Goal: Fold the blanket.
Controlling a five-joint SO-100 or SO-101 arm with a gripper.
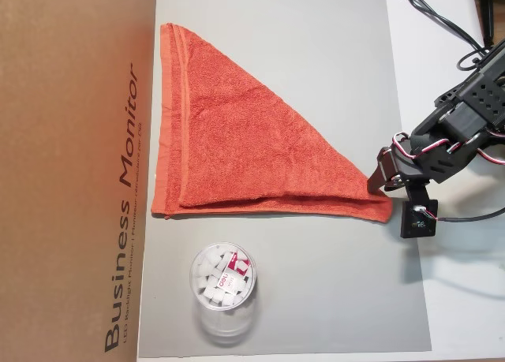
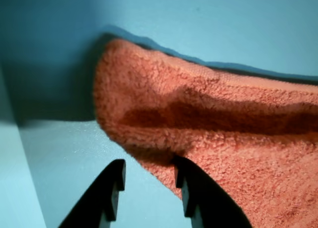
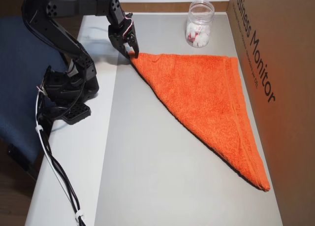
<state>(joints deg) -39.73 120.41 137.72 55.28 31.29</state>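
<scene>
Wrist view shows the gripper (image 2: pixel 149 186), fingers spread, at the left tip of the blanket (image 2: pixel 223 138), soft, limp terry best pinched at that corner.

White worktop (image 3: pixel 69 186): grey mat (image 1: pixel 316 299) over its middle, arm base (image 3: pixel 69 95) and cables (image 3: pixel 54 172) along one edge, cardboard box (image 1: pixel 71 173) opposite.

Bright even light; wrist cam blue-tinted, soft.
</scene>
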